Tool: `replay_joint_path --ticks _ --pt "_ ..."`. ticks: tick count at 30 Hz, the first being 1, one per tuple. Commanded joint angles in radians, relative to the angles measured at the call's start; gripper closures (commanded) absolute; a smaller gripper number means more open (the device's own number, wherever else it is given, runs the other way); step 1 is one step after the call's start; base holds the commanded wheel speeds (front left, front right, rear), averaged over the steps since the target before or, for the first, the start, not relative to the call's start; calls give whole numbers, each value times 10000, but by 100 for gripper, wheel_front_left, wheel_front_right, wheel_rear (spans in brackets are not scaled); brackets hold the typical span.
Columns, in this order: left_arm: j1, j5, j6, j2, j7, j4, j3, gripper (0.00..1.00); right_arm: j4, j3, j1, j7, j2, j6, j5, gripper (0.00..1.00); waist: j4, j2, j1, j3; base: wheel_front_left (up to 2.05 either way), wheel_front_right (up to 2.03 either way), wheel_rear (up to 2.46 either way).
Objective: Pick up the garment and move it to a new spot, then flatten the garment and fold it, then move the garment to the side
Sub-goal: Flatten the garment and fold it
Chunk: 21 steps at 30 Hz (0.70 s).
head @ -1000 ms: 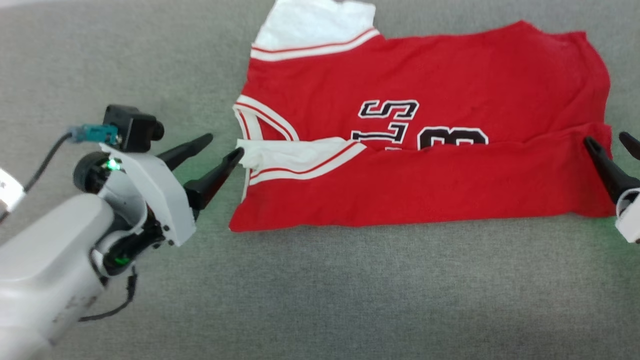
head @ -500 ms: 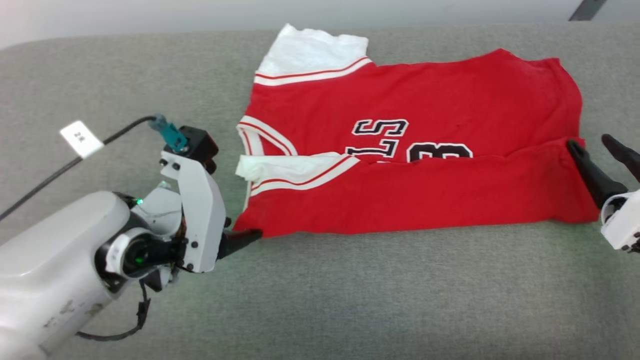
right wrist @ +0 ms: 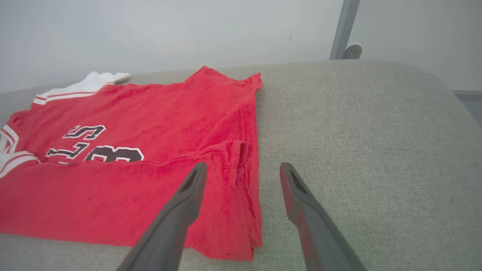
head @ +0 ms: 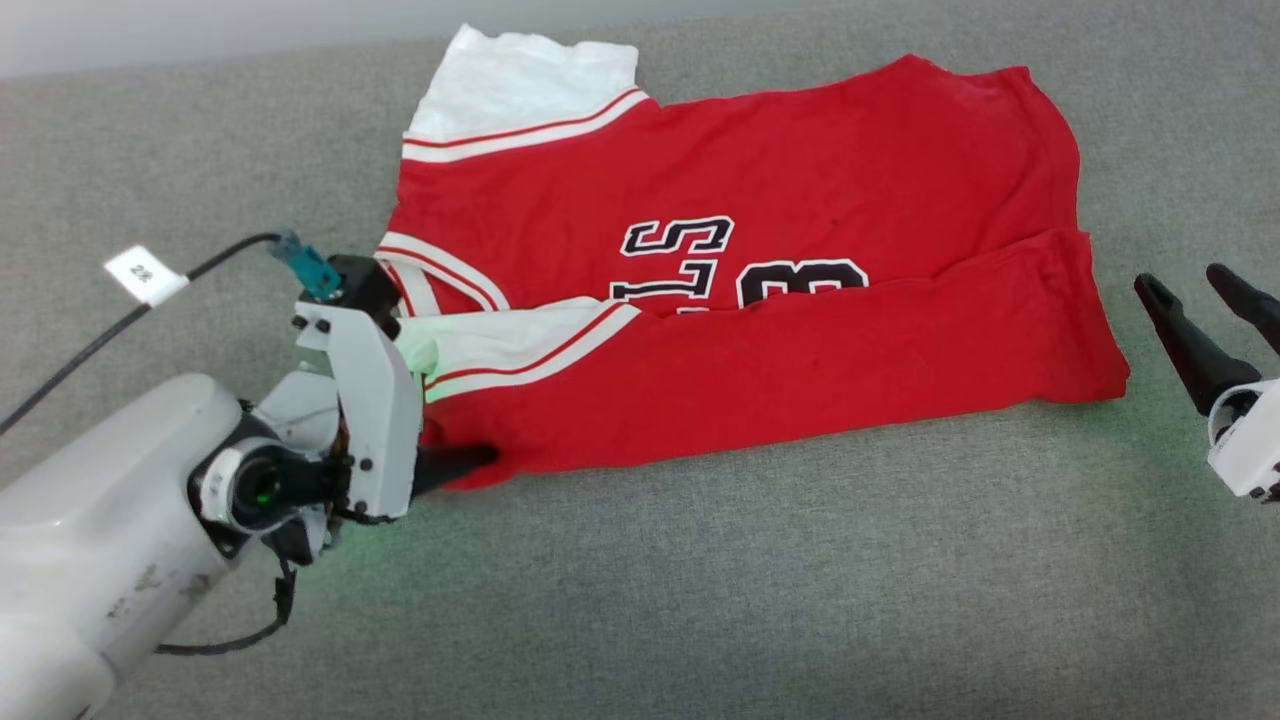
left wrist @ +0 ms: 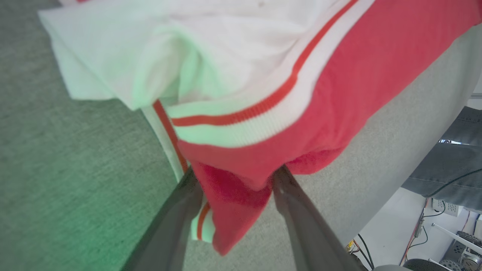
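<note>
The garment (head: 800, 180), a red jersey with white striped trim and black-and-white print, lies spread on the grey cushion with its near part folded over. My left gripper (head: 455, 458) is at its near-left corner. In the left wrist view the red corner (left wrist: 233, 195) hangs between the two fingers of the left gripper (left wrist: 235, 175), whose jaws stand wide on either side of it. My right gripper (head: 1195, 290) is open, just right of the garment's right hem and apart from it. In the right wrist view the right gripper (right wrist: 243, 169) straddles that hem of the garment (right wrist: 150, 113).
The grey cushion (head: 700, 600) has free room in front of and to the right of the jersey. A black cable with a white tag (head: 145, 275) runs off my left wrist. A pale wall and a metal post (right wrist: 342, 30) stand behind the cushion.
The head camera has shifted. My left gripper swung from the white sleeve down to the near-left corner, which now sits between its fingers. The right gripper stands farther from the hem.
</note>
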Motion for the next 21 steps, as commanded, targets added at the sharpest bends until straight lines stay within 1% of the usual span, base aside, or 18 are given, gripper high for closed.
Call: replay_joint_path --ticks 1,6,10,16,21 --pt "403 19 -56 -286 -50 162 -211 100 -8 49 86 92 -40 -16 35 0 -42 0 0 58 0 0 0" --pt "473 -78 -389 -443 -134 273 -169 100 -337 885 160 1053 -764 -16 -183 0 98 0 0 92 0 0 0" --pt "430 -4 -605 -583 -298 290 -129 100 -269 1546 -441 2086 -1183 -16 -213 0 207 0 0 136 0 0 0" --pt "374 104 -807 -853 -464 406 -147 100 889 2588 -1531 3445 -1106 -16 -305 0 469 0 0 137 0 0 0" --pt "315 137 -978 -1011 -602 527 -102 100 1967 3147 -2043 3880 -1046 -16 -427 0 685 0 0 178 0 0 0"
